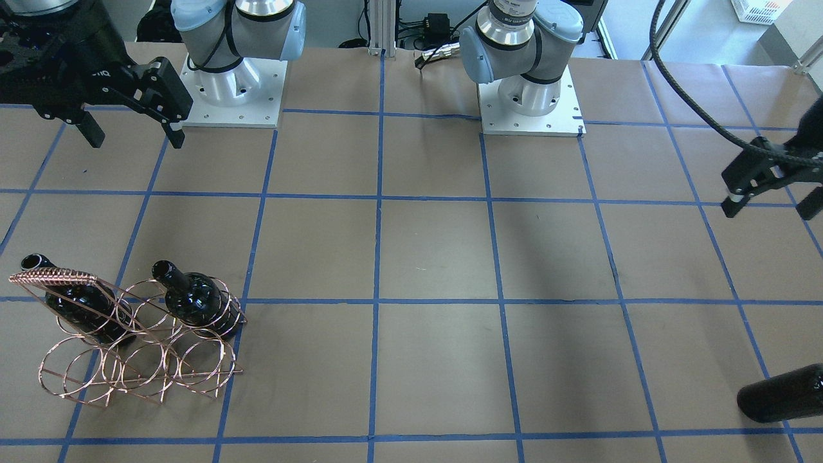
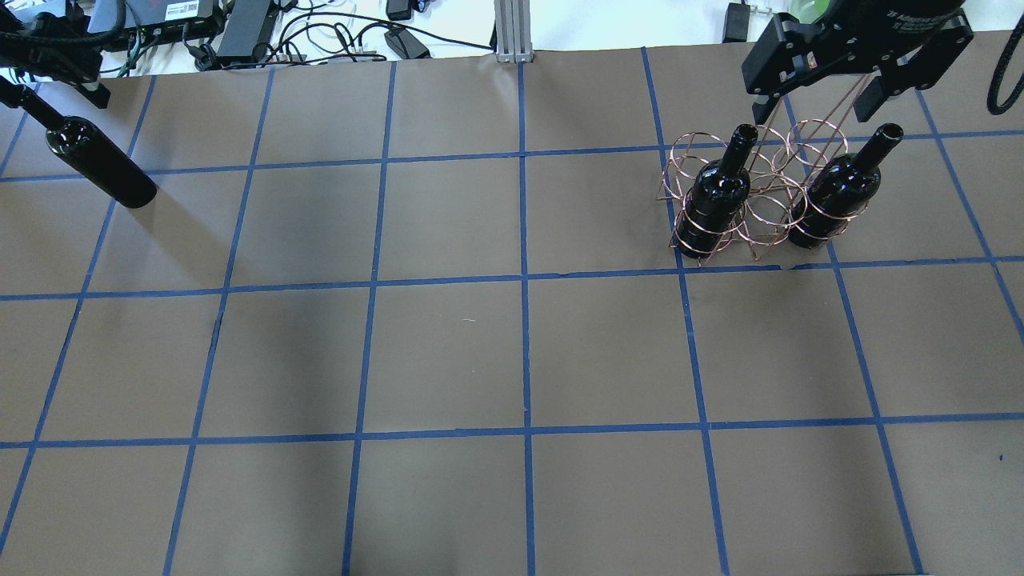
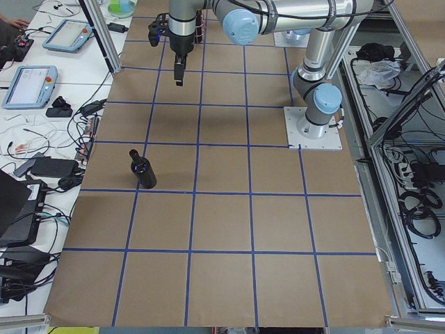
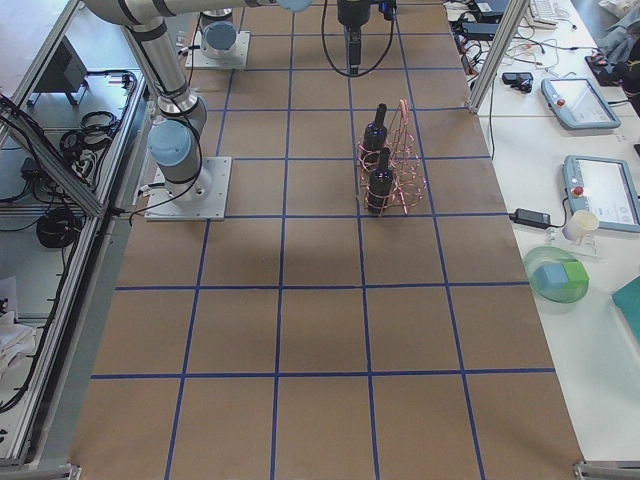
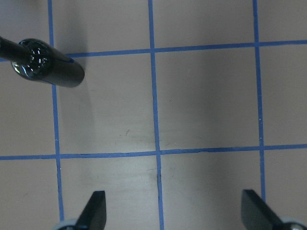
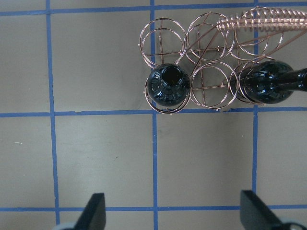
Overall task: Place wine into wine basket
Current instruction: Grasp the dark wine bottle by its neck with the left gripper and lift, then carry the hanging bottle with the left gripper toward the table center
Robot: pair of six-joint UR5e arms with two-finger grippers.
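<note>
The wine basket [image 2: 770,210], a copper wire rack with a coiled handle [image 1: 54,278], stands on the table's right side and holds two black bottles [image 2: 716,200] [image 2: 836,196] upright in its end rings. My right gripper [image 2: 812,100] is open and empty, high above and beyond the basket; its wrist view looks down on the basket [image 6: 249,21] and both bottles. A third black wine bottle [image 2: 100,168] stands alone at the far left. My left gripper [image 1: 769,206] is open and empty, above the table and apart from that bottle [image 5: 48,69].
Brown paper with a blue tape grid covers the table. The two arm bases [image 1: 235,90] [image 1: 530,96] sit at the robot's edge. Cables and power bricks [image 2: 240,28] lie along the far edge.
</note>
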